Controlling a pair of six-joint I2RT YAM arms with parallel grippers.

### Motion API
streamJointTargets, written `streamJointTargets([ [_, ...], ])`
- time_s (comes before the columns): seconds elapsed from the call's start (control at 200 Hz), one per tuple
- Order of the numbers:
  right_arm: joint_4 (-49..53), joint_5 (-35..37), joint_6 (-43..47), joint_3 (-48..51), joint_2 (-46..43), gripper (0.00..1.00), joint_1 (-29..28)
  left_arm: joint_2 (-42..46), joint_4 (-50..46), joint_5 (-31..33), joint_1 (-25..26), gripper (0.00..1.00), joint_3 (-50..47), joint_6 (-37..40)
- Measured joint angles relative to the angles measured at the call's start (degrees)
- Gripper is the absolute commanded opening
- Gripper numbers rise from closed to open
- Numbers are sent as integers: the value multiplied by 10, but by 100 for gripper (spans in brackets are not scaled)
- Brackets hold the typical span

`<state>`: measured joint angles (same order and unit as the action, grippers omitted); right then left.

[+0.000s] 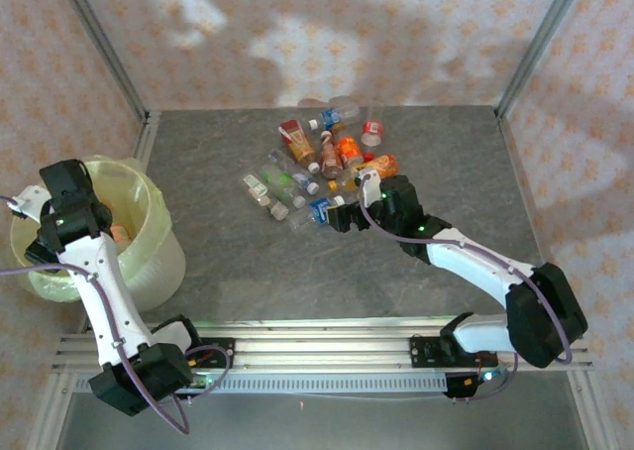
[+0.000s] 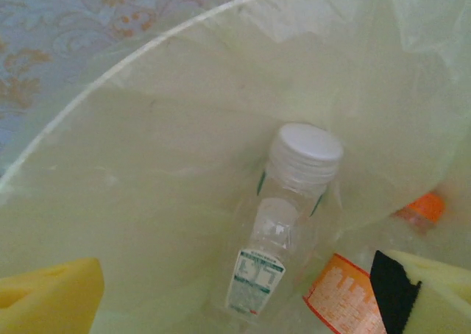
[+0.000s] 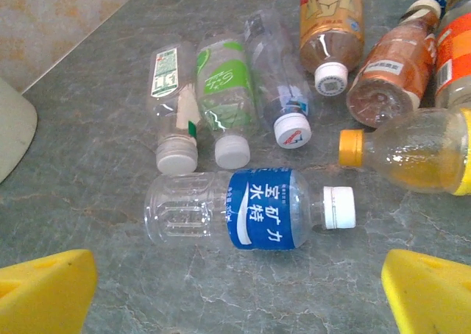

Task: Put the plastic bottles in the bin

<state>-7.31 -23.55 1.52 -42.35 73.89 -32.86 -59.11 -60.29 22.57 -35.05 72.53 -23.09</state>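
Several plastic bottles [image 1: 327, 158] lie in a loose cluster at the middle back of the table. Nearest my right gripper [image 1: 342, 217] is a clear bottle with a blue label [image 3: 250, 207] and white cap, lying on its side. My right gripper [image 3: 235, 297] hovers open just short of it, with yellow fingertips [image 3: 44, 293] on either side. The bin [image 1: 158, 242] stands at the left, lined with a yellow-green bag. My left gripper [image 1: 79, 217] hangs over it, open [image 2: 243, 312] and empty. Inside the bin lie a white-capped clear bottle [image 2: 283, 224] and an orange-labelled bottle [image 2: 346, 297].
Beyond the blue-labelled bottle lie a green-labelled bottle [image 3: 224, 91], a white-labelled bottle [image 3: 173, 106], a yellow-capped bottle [image 3: 412, 150] and brown drink bottles [image 3: 386, 76]. Papered walls enclose the table on three sides. Bare grey tabletop [image 1: 248, 272] lies between bin and bottles.
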Motion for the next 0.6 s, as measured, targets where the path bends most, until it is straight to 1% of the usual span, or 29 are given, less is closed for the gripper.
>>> streamJointTargets([
  [0.09, 0, 13, -15, 0, -8, 99, 0, 1, -2, -13, 0, 100, 10, -1],
  [0.245, -1, 43, -37, 9, -39, 99, 0, 5, -8, -50, 0, 100, 26, -5],
  [0.385, 0, 70, -50, 31, -61, 99, 0, 9, -12, -94, 0, 100, 47, -11],
  [0.53, 0, 95, -64, 37, -67, 99, 0, 18, -20, -149, 1, 100, 71, -18],
  [0.6, 0, 113, -76, 37, -67, 99, 0, 29, -21, -177, 10, 99, 81, -25],
])
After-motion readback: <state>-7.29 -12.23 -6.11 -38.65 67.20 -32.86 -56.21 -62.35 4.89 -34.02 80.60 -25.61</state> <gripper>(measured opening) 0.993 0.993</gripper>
